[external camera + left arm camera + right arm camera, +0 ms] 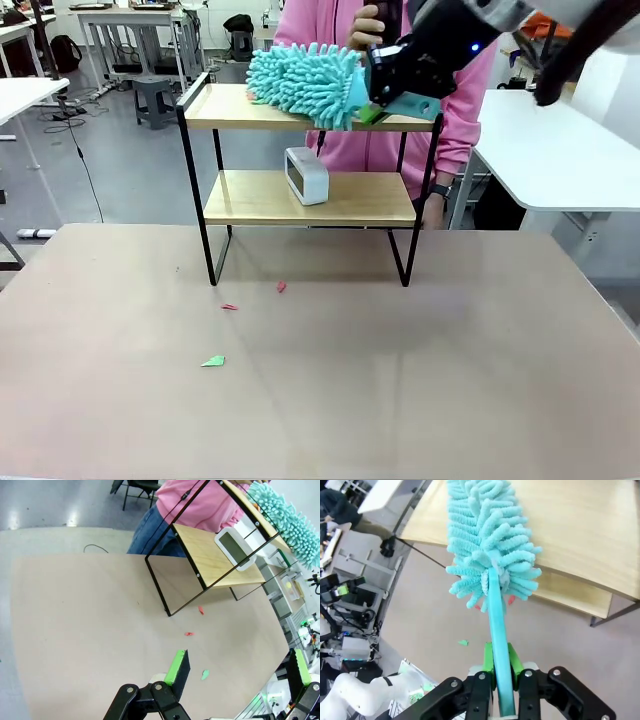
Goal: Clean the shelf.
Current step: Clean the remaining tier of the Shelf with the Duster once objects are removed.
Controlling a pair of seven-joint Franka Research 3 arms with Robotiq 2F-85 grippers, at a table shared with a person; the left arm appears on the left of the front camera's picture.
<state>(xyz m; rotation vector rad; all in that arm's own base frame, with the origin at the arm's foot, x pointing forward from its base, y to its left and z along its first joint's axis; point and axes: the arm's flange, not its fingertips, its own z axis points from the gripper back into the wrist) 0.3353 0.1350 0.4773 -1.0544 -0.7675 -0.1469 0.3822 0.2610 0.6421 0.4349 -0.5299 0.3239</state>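
Looking at the shelf (250, 197) at the far middle of the counter (450, 380), with a person (372, 150) in pink right behind it. Got the right fingers (489, 661) clamped tight on a teal duster (305, 82) by its handle, fluffy head down on the top board. Seeing a white clock (306, 175) on the lower board. Left fingers (177, 666)? Spread wide, gripping nothing, above the counter, well apart from the shelf. Also spotting 3 scraps (281, 287) in front of the shelf: 2 red, 1 green.

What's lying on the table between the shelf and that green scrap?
A red scrap and a second red scrap, seen in the front view.
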